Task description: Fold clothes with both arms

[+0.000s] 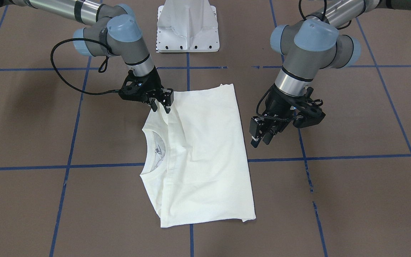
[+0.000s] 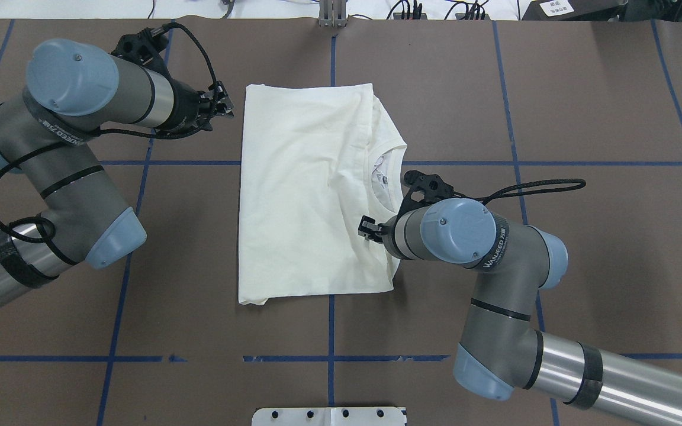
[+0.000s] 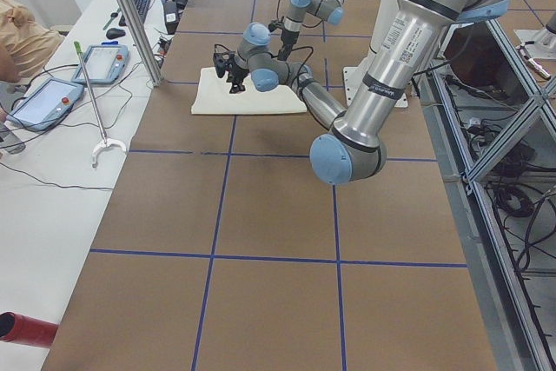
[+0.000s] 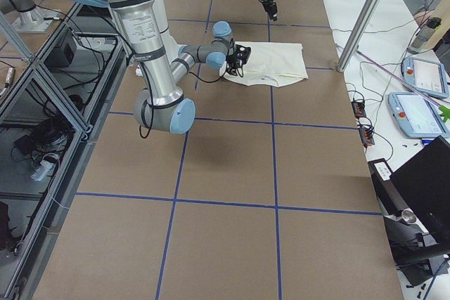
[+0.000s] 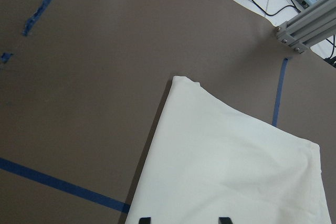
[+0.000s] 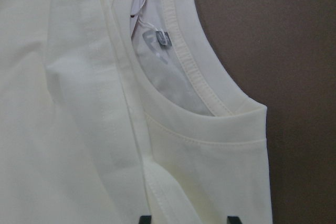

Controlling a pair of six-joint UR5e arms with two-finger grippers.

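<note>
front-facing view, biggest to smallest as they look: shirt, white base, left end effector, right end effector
1. shirt
2. white base, cut off at top
3. left end effector and right end effector: much alike, not ranked

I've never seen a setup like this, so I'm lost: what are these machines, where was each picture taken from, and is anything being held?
These are one robot's left arm and right arm at a brown table marked with blue tape. Two pictures look down from above, two from the table's ends, one from each wrist. A cream-white T-shirt, partly folded, lies on it. The right arm's fingers stand apart over its shoulder, near the neckline; the left arm's fingers hover open beside the opposite edge. Nothing seems held.
</note>
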